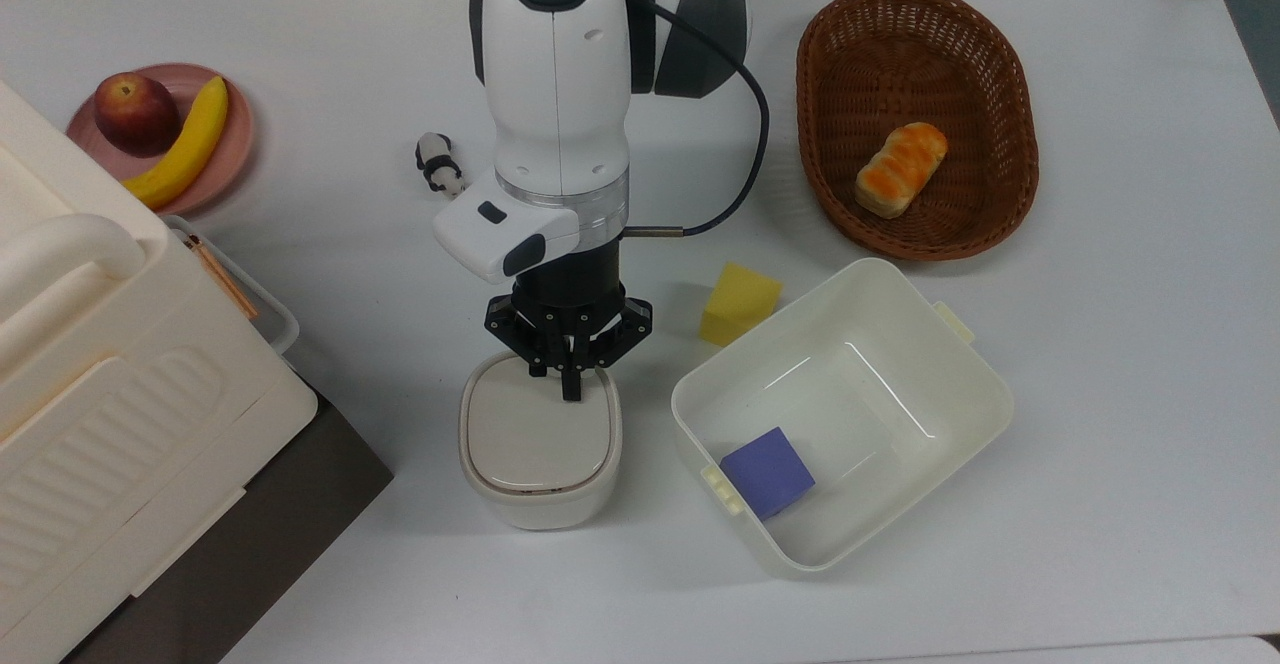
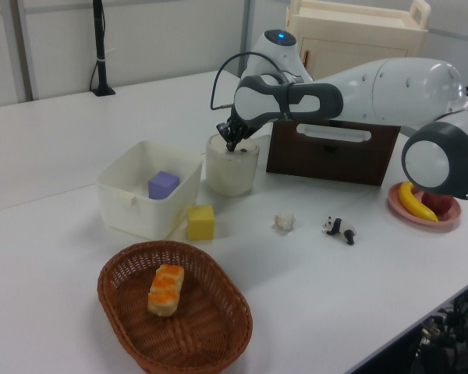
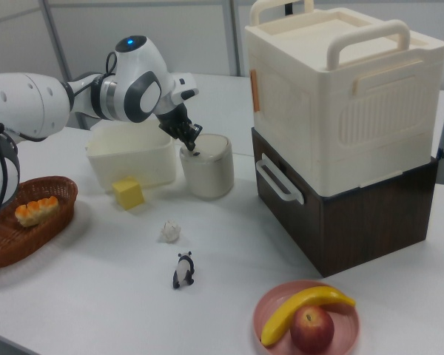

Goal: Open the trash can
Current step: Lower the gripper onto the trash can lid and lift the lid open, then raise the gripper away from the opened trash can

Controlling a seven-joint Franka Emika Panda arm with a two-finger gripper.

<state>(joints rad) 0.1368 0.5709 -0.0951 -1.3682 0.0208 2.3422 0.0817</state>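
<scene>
Fingers [image 1: 570, 387] atop trash can [image 1: 540, 454] lid

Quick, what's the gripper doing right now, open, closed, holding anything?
Gripper: closed, holding nothing, its tip down on the rear edge of the trash can lid, which is still shut.
</scene>
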